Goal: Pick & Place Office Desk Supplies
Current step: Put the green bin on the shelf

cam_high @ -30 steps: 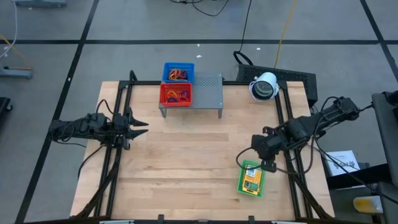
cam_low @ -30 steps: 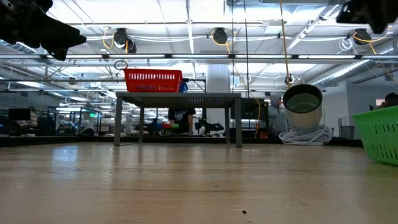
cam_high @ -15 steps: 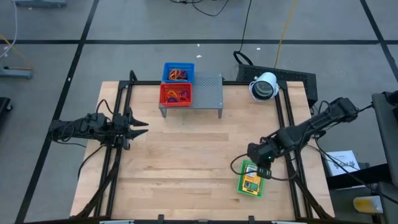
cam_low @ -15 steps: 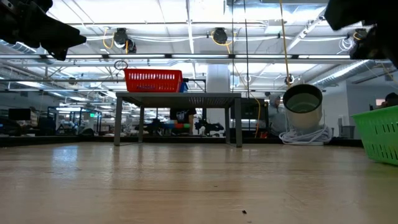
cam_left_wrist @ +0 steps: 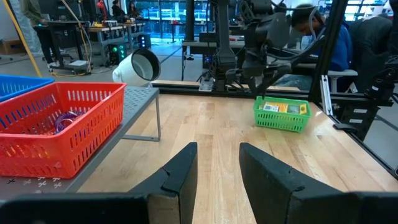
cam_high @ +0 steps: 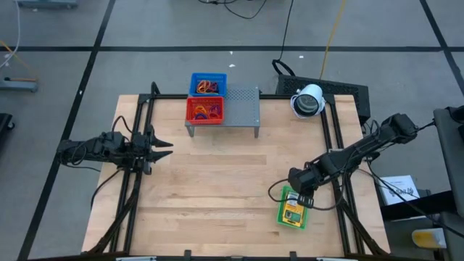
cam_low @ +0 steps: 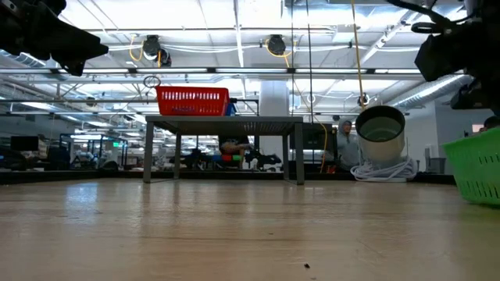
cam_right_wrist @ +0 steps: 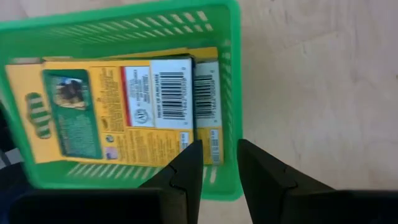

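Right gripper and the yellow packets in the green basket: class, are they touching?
Cannot tell. In the right wrist view the right gripper hangs with its fingers parted over the yellow packets in the green basket, but looking straight down, no gap or contact shows.

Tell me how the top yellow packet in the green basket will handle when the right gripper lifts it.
The packet looks flat and boxy, so probably stiff and light. Its printed face seems glossy, possibly slippery. It lies in the green basket with some room around it, but an edge may snag on the wall.
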